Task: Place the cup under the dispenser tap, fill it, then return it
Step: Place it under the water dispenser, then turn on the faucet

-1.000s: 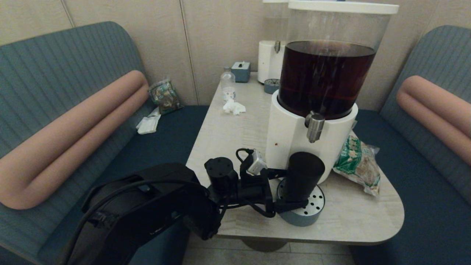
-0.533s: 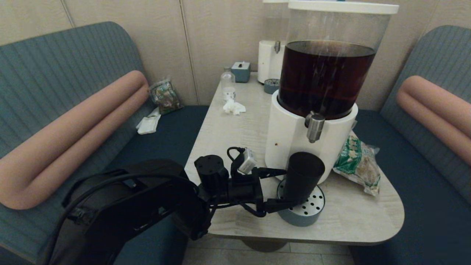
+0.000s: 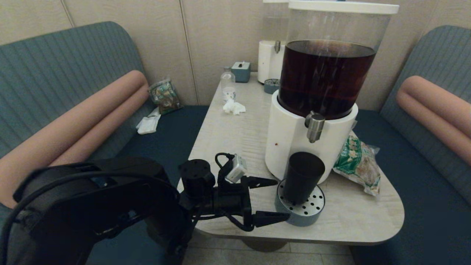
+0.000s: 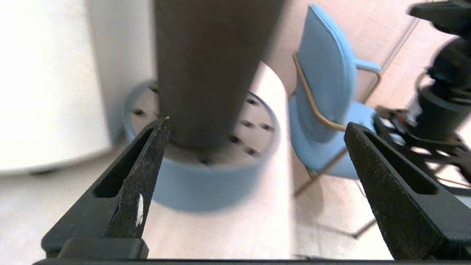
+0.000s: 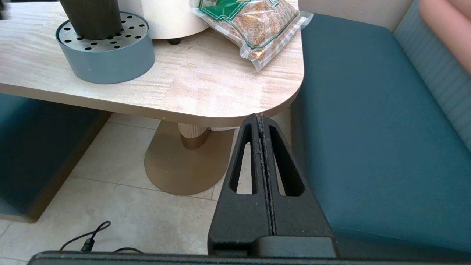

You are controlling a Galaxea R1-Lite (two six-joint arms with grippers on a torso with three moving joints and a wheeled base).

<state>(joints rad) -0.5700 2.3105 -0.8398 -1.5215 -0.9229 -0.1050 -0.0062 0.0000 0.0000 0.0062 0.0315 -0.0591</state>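
Where cup (image 3: 302,176) stands, snack bag (image 3: 356,162) beside

My left gripper (image 3: 274,200): fingers spread, bare gap between; ahead, cup (image 3: 302,177) on drip tray (image 3: 307,218); behind cup, dispenser base (image 3: 289,141); tap (image 3: 315,126) overhangs; snack bag (image 3: 358,162) beyond.

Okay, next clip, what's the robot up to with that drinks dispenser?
The cup stands on the perforated drip tray, below the dispenser tap, and nothing grips it. The left gripper is open beside the tray, its fingers apart from the cup. No liquid can be seen running from the tap. The right gripper is shut and parked low, off the table's near corner.
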